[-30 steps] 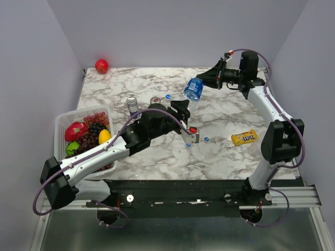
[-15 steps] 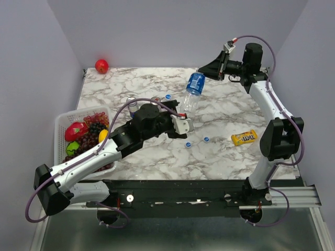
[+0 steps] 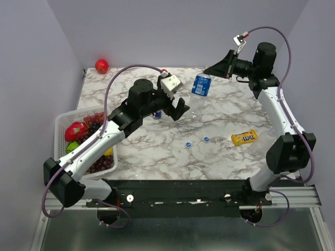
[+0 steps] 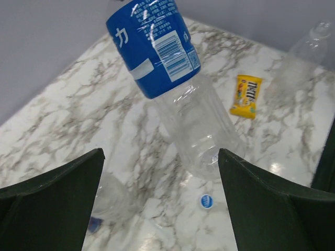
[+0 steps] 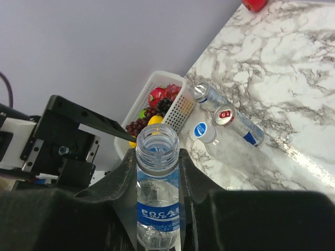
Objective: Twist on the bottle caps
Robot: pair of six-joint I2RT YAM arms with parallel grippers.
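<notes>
Upper right of the overhead view, the right gripper (image 3: 210, 71) clamps the uncapped blue-labelled bottle (image 3: 200, 85) by its neck, aloft. At centre, the left gripper (image 3: 171, 109) hangs with its jaws wide. Two blue caps (image 3: 188, 144) lie lower down on the marble table (image 3: 157, 151).

A robotics lab test cell: plain lilac walls (image 3: 172, 31) box in a marble-patterned table (image 3: 157, 151), two cabled robot arms (image 3: 99, 144) are bolted to a metal rail (image 3: 293, 196), and a basket of fruit (image 3: 59, 133) sits alongside.
</notes>
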